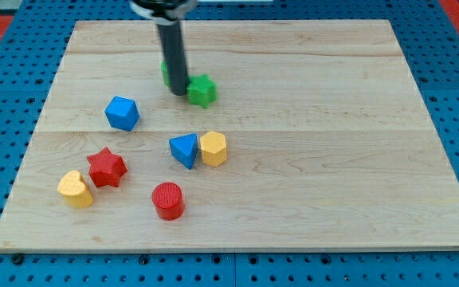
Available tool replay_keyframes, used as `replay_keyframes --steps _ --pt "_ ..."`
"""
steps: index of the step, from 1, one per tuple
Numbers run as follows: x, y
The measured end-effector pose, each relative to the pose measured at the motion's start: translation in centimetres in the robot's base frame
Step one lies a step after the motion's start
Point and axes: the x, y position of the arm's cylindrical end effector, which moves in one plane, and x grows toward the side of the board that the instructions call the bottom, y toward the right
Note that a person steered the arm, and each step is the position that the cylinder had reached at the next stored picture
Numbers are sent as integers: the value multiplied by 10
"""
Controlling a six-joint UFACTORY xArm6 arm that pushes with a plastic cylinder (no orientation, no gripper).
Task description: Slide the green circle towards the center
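Observation:
My rod comes down from the view's top and my tip (179,93) rests on the board in the upper left-centre. A green block, likely the green circle (166,73), sits right behind the rod and is mostly hidden by it. A green star (202,91) lies just to the right of my tip, touching or nearly touching the rod.
A blue hexagon-like block (123,113) lies left of my tip. A blue triangle (184,149) and a yellow hexagon (213,148) sit side by side below it. A red star (106,167), a yellow heart (75,189) and a red cylinder (167,200) lie at the lower left. The wooden board (333,159) sits on a blue pegboard.

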Motion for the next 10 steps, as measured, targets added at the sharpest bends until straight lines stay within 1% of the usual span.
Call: replay_keyframes --steps 2,3,4,5,6,7,8,10 --pt "28 126" --pt "28 190" --pt "25 171" --pt "27 36" --pt "24 -83" --pt "-15 -95" --pt "-76 -100" --pt "7 36"
